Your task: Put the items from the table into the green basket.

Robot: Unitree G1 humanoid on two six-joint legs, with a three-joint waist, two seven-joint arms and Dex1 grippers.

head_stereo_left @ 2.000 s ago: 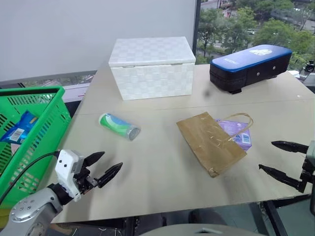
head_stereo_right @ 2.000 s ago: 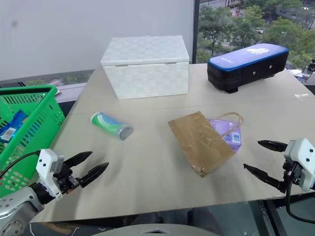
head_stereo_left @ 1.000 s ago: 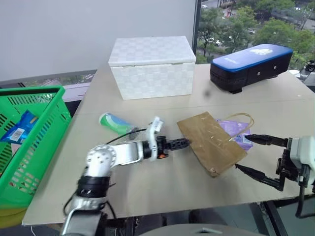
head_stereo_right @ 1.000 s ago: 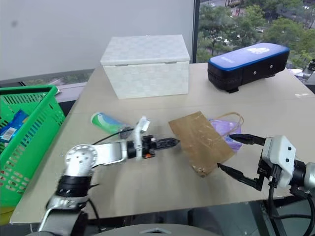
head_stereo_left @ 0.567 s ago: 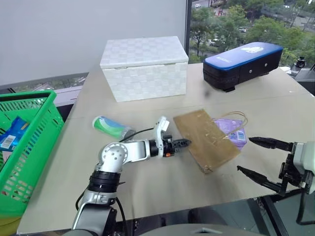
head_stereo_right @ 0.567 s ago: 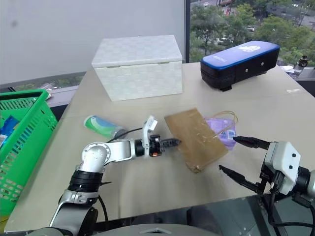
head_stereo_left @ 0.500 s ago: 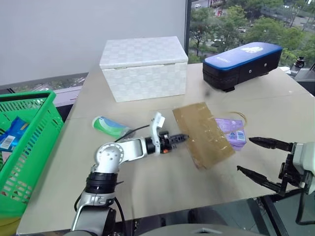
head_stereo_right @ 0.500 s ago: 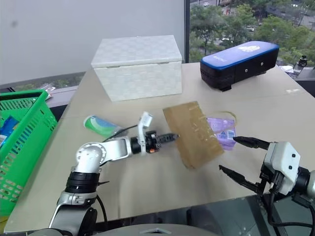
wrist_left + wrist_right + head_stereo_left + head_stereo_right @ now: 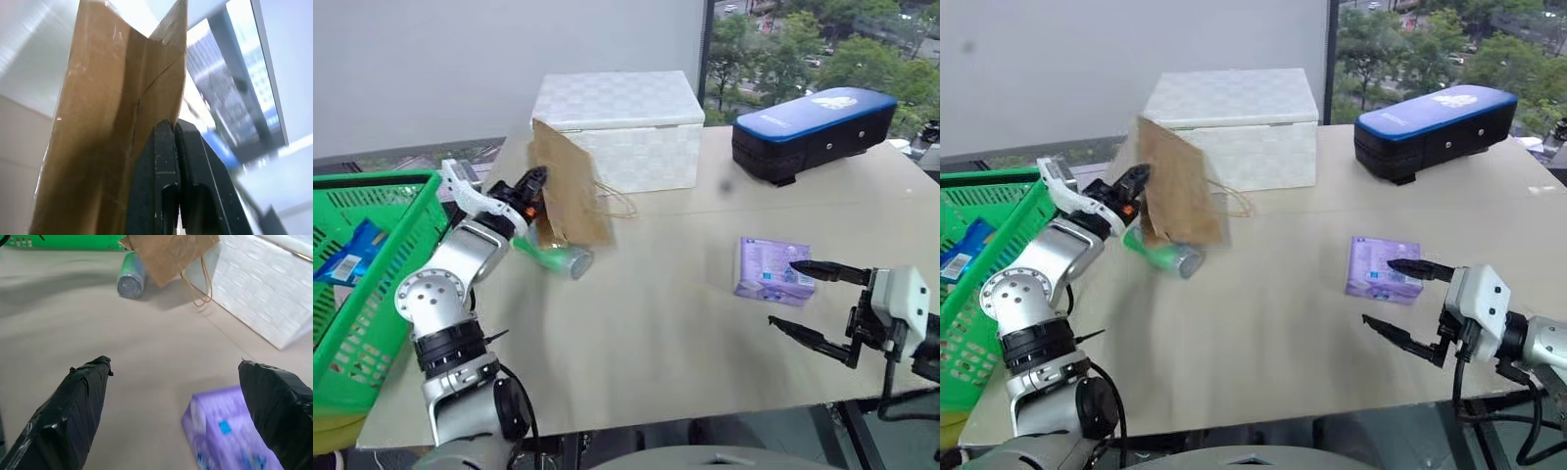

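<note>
**Paper bag lifted in my left fingers, near the desk's left edge**

My left gripper (image 9: 530,186) is pinched tight on one edge of the brown paper bag (image 9: 566,192), and the bag hangs clear of the desk (image 9: 656,313) by its left edge, in front of the white woven box (image 9: 617,125). In the left wrist view the two black fingers (image 9: 161,186) are pressed together with the bag's folded paper caught between them. The bag's string handles (image 9: 615,204) dangle loose from its lower side.

Below the bag, the green-and-white tube (image 9: 553,257) lies on its side on the desk near the left edge, with its grey end facing right. I cannot tell whether the bag touches it.

The green basket (image 9: 372,264) stands just off the desk's left edge, beside my left arm, and a blue packet (image 9: 350,253) lies inside it.

My right gripper (image 9: 818,302) hovers over the desk's front right part with its fingers spread wide and nothing between them. The flat purple packet (image 9: 771,270) lies on the desk just beyond them, and in the right wrist view it sits close under one fingertip (image 9: 274,396).

The long black case with a blue top (image 9: 813,132) rests at the far right corner.
</note>
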